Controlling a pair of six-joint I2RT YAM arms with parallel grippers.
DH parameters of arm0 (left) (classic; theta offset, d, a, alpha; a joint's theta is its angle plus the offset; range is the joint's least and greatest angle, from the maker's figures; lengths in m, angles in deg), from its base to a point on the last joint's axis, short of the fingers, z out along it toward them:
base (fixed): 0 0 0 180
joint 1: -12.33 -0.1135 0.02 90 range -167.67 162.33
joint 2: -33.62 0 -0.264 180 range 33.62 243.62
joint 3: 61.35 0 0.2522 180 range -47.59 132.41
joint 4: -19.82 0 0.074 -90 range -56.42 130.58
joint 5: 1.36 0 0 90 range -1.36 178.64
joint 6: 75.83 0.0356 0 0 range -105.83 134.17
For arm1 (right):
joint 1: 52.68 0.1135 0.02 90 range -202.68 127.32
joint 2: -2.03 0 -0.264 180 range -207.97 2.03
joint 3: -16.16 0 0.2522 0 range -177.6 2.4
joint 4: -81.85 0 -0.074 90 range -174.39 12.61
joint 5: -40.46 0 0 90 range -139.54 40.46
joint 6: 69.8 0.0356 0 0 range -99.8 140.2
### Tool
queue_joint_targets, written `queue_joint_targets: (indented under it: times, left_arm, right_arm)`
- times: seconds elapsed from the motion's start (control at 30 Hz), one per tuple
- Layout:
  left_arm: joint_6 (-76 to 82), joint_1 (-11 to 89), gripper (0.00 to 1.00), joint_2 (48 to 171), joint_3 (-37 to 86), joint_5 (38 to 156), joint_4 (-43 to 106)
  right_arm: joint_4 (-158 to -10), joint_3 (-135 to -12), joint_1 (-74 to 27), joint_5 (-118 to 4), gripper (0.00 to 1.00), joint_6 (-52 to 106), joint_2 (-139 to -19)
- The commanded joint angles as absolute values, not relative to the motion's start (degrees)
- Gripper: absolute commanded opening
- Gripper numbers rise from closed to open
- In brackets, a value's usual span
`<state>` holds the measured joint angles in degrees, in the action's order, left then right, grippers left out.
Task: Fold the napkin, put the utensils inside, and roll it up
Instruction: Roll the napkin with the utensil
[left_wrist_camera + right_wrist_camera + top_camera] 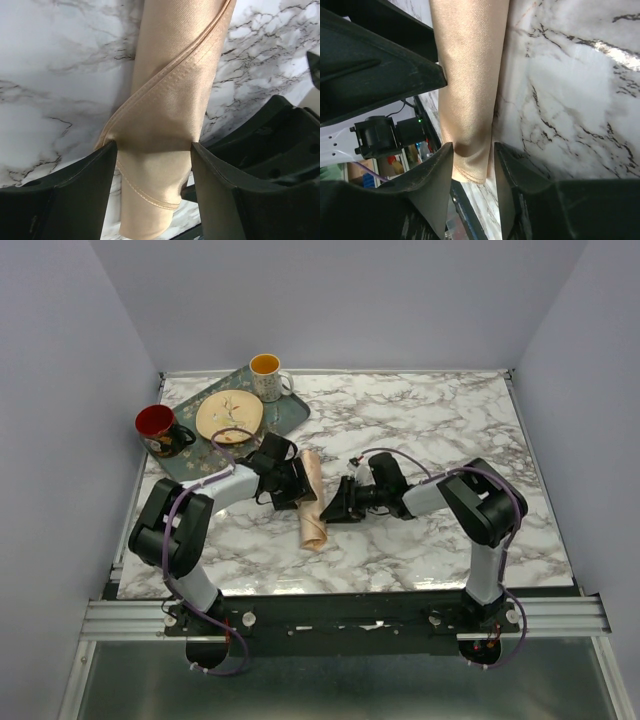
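The peach-tan napkin [312, 525] lies rolled into a tight tube on the marble table, running near to far between the two arms. My left gripper [297, 485] straddles its far part; in the left wrist view the fingers [95, 175] press both sides of the napkin roll [170, 75], with my gripper [154, 147] part open. My right gripper [330, 508] grips the roll's near part; in the right wrist view the napkin roll [470, 65] is dented between the fingers of my gripper [471, 147]. No utensils show.
A green tray [295, 410] sits at the back left with a cream floral plate [229, 416] on it. A red mug [158, 426] and a yellow-lined mug [266, 375] stand at its ends. The table's near edge rail [465, 210] is some way in front of the roll's end.
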<state>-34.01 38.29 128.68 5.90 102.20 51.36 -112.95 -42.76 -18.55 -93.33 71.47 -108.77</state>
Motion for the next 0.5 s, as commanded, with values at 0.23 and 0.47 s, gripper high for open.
queue_joint_targets:
  times: [0.23, 0.47]
  left_arm:
    - [-38.5, 38.3, 0.74, 127.0, 0.5, 107.9, 41.2]
    - [-37.7, 38.2, 0.78, 124.1, 1.7, 103.5, 46.6]
  right_arm:
    - [-113.8, -46.3, -17.3, -95.7, 0.45, 72.3, -113.1]
    - [-112.9, -46.6, -17.1, -95.4, 0.45, 71.7, -113.0]
